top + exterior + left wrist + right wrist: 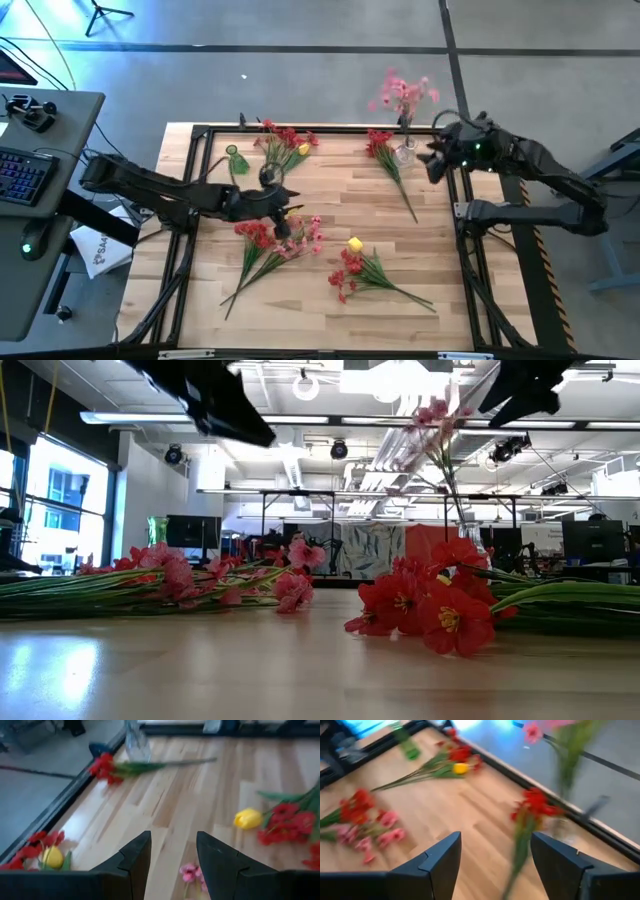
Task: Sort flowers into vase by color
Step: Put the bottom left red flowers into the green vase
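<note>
Pink flowers (pixel 402 94) stand with their stems in a clear glass vase (pixel 405 152) at the table's far right. A red spray (pixel 388 162) lies on the table beside it. My right gripper (pixel 432 160) hovers open just right of the vase, with nothing between its fingers (pixel 495 840). My left gripper (pixel 290 210) hangs open above the table's middle (pixel 172 840), over a heap of red and pink sprays (pixel 278 237). More red sprays with a yellow bloom lie at the far left (pixel 285 140) and the near middle (pixel 352 265).
A small green vessel (pixel 235 160) sits near the far left corner. A black frame (pixel 200 130) runs around the tabletop. Bare wood (pixel 340 195) shows between the flower heaps in the middle. A desk with a keyboard (pixel 20 175) stands left of the table.
</note>
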